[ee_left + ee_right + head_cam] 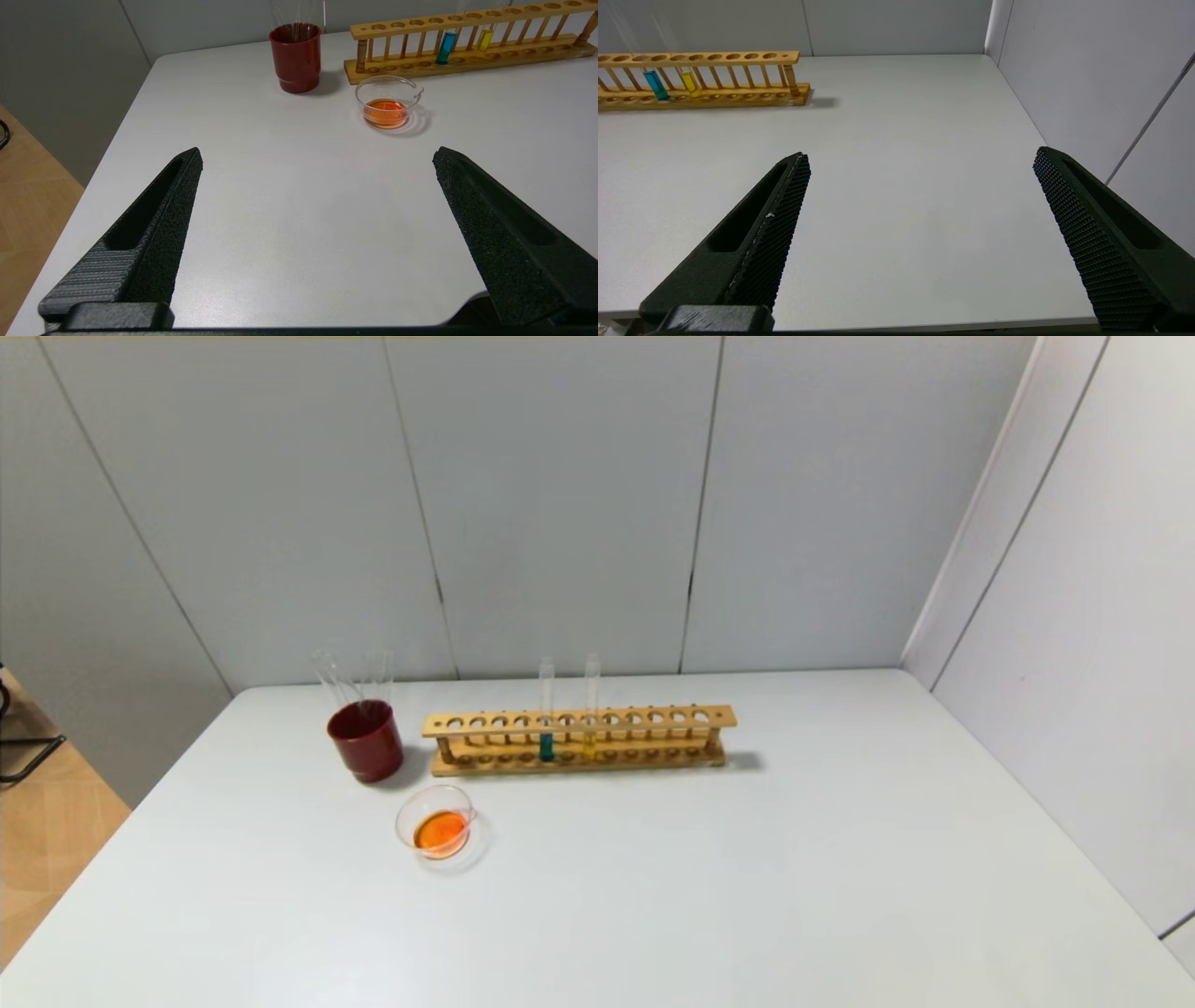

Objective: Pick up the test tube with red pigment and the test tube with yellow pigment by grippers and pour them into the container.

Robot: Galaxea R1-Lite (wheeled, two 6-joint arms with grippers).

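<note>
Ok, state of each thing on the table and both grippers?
Dish: upright, holds orange liquid.
Red cup: upright, two clear tubes stand in it.
Rack: holds two tubes.
Green tube: upright in rack.
Yellow tube: upright in rack.
Left gripper: open, empty.
Right gripper: open, empty.

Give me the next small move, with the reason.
Probably none: keep the left gripper and right gripper open and back. The container already holds orange liquid, and two clear tubes stand in the dark red cup, so the pour looks done.
</note>
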